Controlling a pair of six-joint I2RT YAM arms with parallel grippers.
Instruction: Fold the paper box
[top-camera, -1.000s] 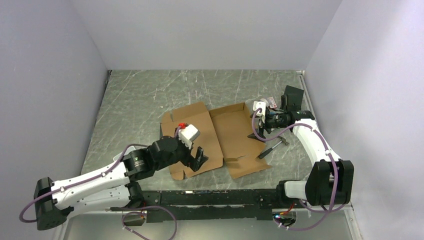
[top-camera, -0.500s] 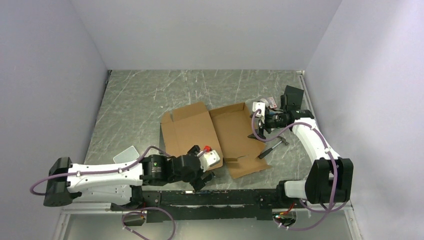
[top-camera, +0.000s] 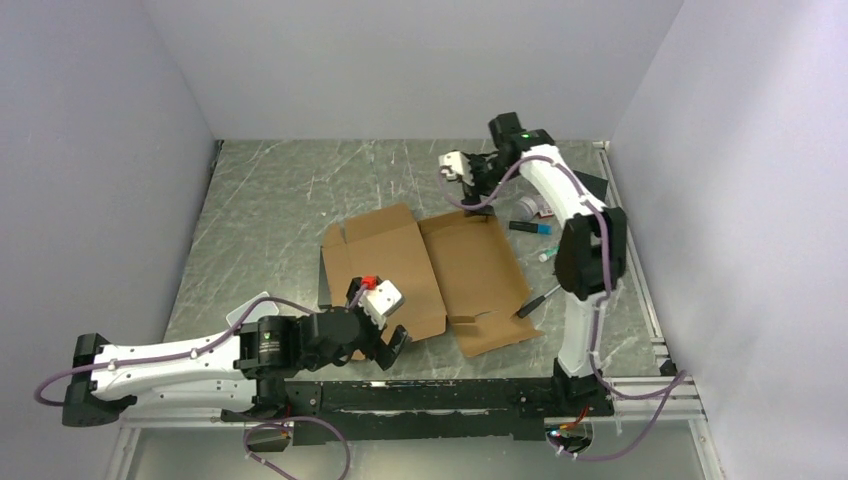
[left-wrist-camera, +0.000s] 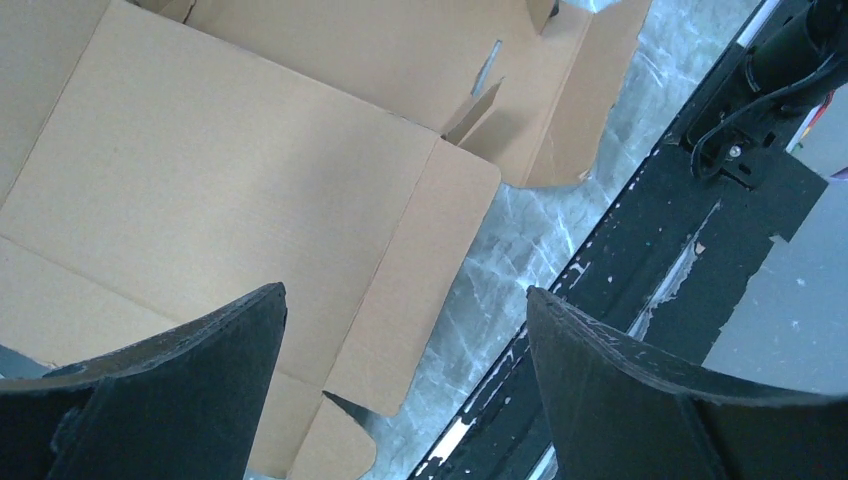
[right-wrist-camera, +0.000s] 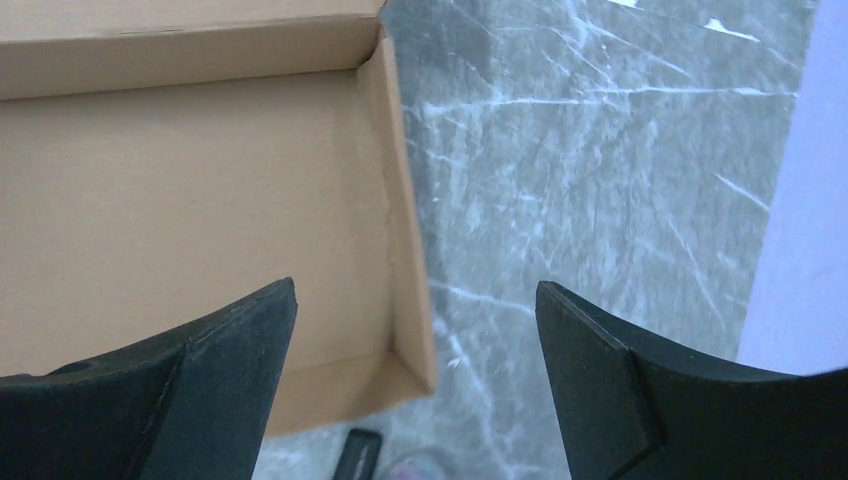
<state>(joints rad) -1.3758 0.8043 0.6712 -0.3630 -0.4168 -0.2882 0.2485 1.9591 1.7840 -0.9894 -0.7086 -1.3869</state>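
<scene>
The paper box (top-camera: 425, 270) lies opened out near the middle of the tabletop (top-camera: 280, 200), two big panels side by side w/ a crease between them. It's mostly flat. Only the right panel's far corner shows low walls standing up, per the right wrist view. A near-right flap sits skewed toward the front rail (top-camera: 450, 395).

My left claw (left-wrist-camera: 402, 295) hangs over the near edge of the left panel, above the rounded front flap. Its jaws are spread wide w/ nothing between them and it isn't touching the cardboard. My right claw (right-wrist-camera: 415, 285) is up over the box's far right corner, also spread and empty, well above the sheet.

Step in hand, as I read it: approach/positioning, w/ the folding proper hardly begun. Next move prob. needs one claw to get a finger under a flap edge and swing it up along its crease. The other should press the adjoining panel down so the sheet doesn't skate on the slick top.

Off to the right, apart from the box, are a hammer, a small grey tin (top-camera: 527, 208) and a black block (top-camera: 590, 185).

Writing/brands: none legible. The cardboard is plain and I can't make out any labels on the tin or arms.
</scene>
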